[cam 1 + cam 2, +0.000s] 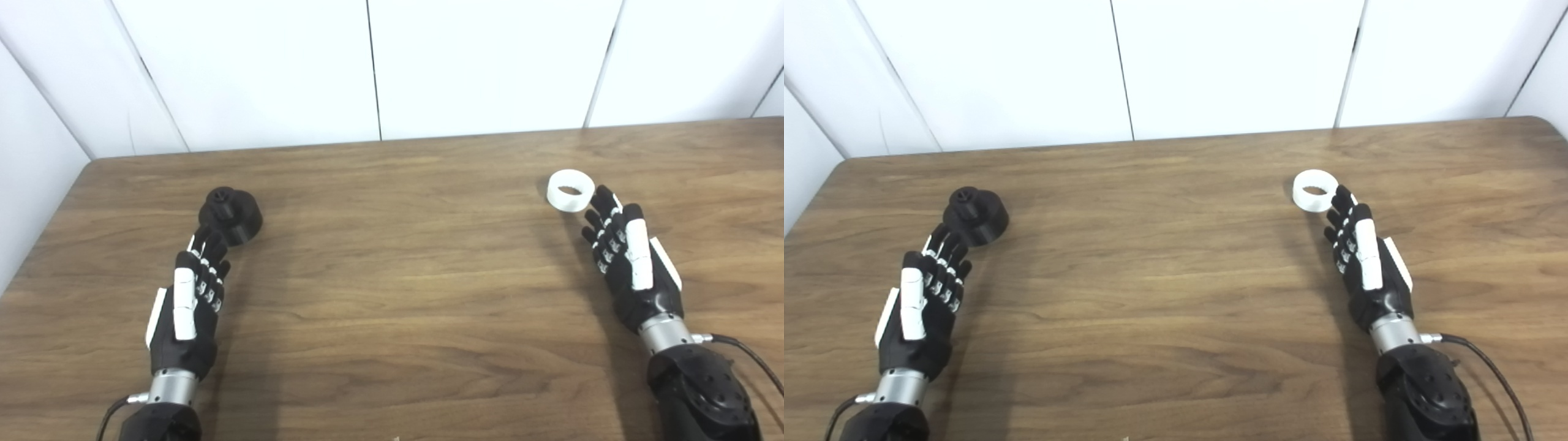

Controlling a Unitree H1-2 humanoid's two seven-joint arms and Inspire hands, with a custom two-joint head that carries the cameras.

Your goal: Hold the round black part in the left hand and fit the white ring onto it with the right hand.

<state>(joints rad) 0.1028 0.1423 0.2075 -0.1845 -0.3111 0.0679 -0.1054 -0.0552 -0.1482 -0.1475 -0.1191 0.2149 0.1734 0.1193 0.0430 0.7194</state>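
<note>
The right eye view takes in the rounded far right corner of the wooden tabletop (1176, 294) and only a sliver of the white wall panel beyond the left edge; the left eye view cuts that corner off but shows more of the side panel running along the left edge. Otherwise both views give the same layout.

The round black part (231, 215) sits on the tabletop in the left half, nearer the far edge than the near one, with a small knob standing up from its top. The left hand (188, 306) lies just on the near side of it, palm turned inward, fingers (208, 245) stretched out and held loosely side by side, holding nothing. Their tips reach the near rim of the black part; whether they actually touch it cannot be told from either view.

The white ring (570, 190) lies flat on the tabletop in the right half, its opening facing up, about as far from the far edge as the black part. The right hand (631, 266) is just on its near side, fingers extended and slightly fanned, empty, with the tips right beside the ring's near right rim. Contact cannot be confirmed.

The ring and the black part lie well apart.
</note>
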